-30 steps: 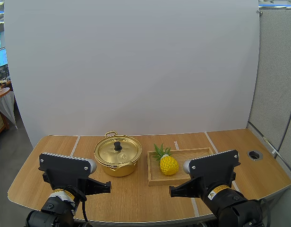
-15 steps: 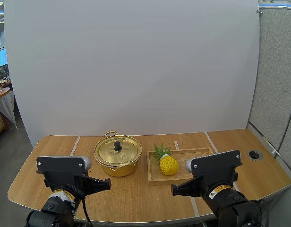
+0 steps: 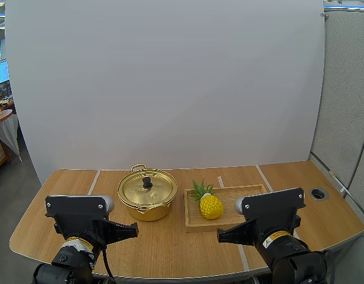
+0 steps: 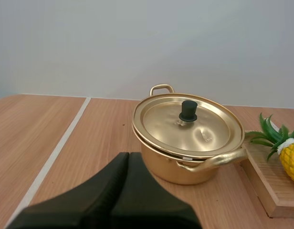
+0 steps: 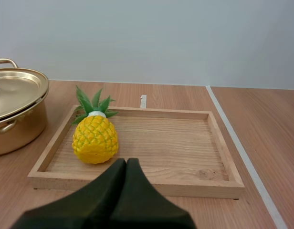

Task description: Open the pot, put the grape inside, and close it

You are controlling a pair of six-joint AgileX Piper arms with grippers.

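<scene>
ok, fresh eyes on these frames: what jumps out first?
The shiny gold pot, its lid on, stands mid-table. Right beside it, a yellow pineapple sits in the wooden tray. Both arms wait at the table's near edge, the left gripper shut and facing the pot, the right gripper shut and facing the pineapple.

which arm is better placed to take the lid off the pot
Left. The left claw, shut, points straight at the pot with its lid on; the right claw faces the pineapple on the tray.
</scene>
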